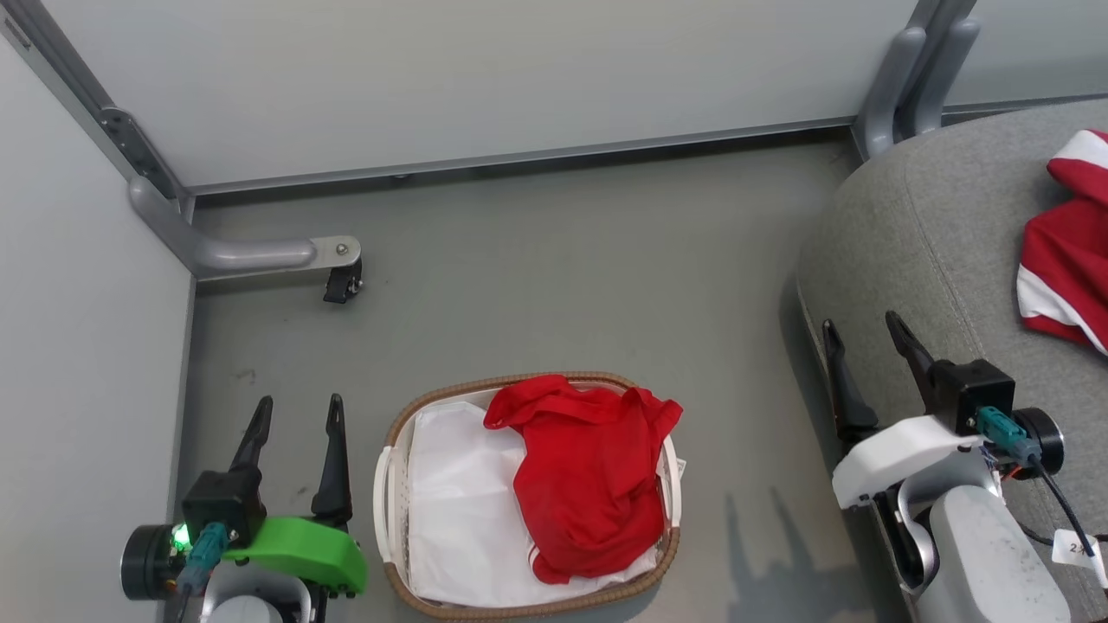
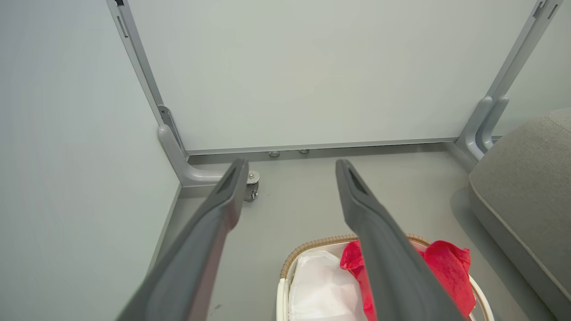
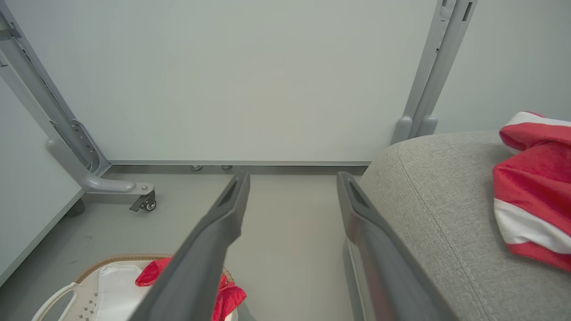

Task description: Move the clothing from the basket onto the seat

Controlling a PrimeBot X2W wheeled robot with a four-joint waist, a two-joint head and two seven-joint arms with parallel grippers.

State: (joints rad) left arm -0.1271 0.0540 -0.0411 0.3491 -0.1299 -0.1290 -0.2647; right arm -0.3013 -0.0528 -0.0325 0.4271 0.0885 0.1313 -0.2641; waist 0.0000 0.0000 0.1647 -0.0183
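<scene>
Clothing in basket, striped garment on seat (tag barely legible)

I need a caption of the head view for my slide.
Left gripper and right gripper open; red garment in the basket, striped garment on the seat.

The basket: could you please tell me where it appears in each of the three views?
Head view: the basket sits at bottom centre.
Left wrist view: bottom edge, right of centre.
Right wrist view: bottom-left corner.
Shared landmark: the small castor wheel.
</scene>
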